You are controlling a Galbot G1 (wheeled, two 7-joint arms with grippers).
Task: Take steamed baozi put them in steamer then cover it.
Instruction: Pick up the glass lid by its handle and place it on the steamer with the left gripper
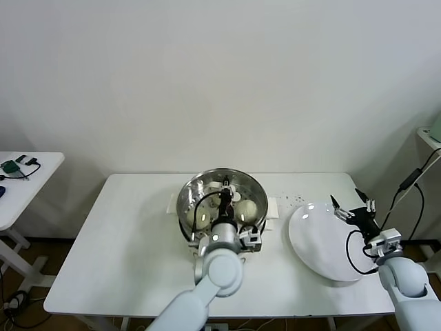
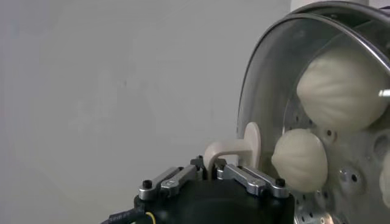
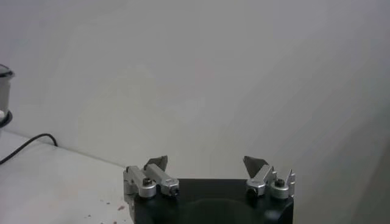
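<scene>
The shiny steamer (image 1: 189, 189) stands at the table's middle with cream-white baozi (image 1: 247, 209) on its perforated tray. My left gripper (image 1: 226, 200) is right over it, shut on the beige handle (image 2: 234, 146) of a glass lid (image 2: 268, 73) with a steel rim. Two baozi (image 2: 341, 85) (image 2: 300, 161) show through the glass in the left wrist view. Whether the lid rests on the steamer's rim I cannot tell. My right gripper (image 1: 351, 205) hangs open and empty over the far right edge of the white plate (image 1: 320, 241); its fingers (image 3: 159, 164) stand wide apart.
The flat white plate lies bare at the right of the white table (image 1: 103, 262). A side table (image 1: 21, 179) with small items stands at the far left. A black cable (image 1: 413, 183) runs at the right edge. Dark specks dot the table near the plate.
</scene>
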